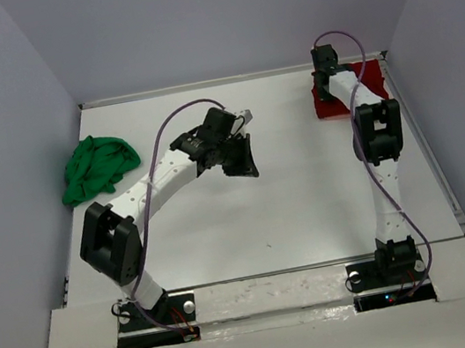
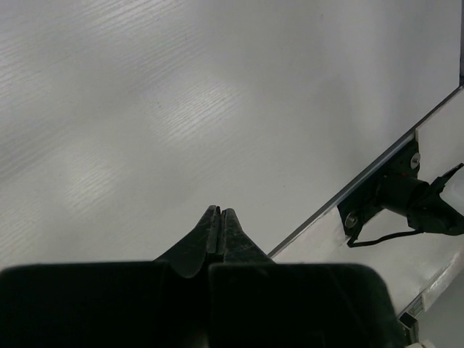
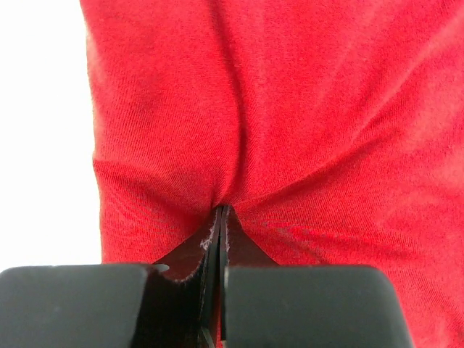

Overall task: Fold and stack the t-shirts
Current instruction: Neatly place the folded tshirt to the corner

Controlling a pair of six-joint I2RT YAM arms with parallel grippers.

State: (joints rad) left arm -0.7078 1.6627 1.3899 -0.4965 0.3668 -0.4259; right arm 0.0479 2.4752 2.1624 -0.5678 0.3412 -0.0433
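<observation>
The red t-shirt [image 1: 326,106] lies folded at the table's back right and fills the right wrist view [image 3: 290,109]. My right gripper [image 1: 325,80] points down onto it. Its jaws [image 3: 220,212] are shut, and the cloth puckers into the tips as if pinched. The green t-shirt [image 1: 97,165] lies crumpled at the left side of the table. My left gripper [image 1: 247,164] hangs above the bare middle of the table, shut and empty [image 2: 219,212]. The salmon pink t-shirt shows only as an edge under the red one.
White walls close in the table on the left, back and right. A metal strip [image 1: 267,273] runs along the near edge in front of the arm bases. The right arm's base [image 2: 406,196] shows in the left wrist view.
</observation>
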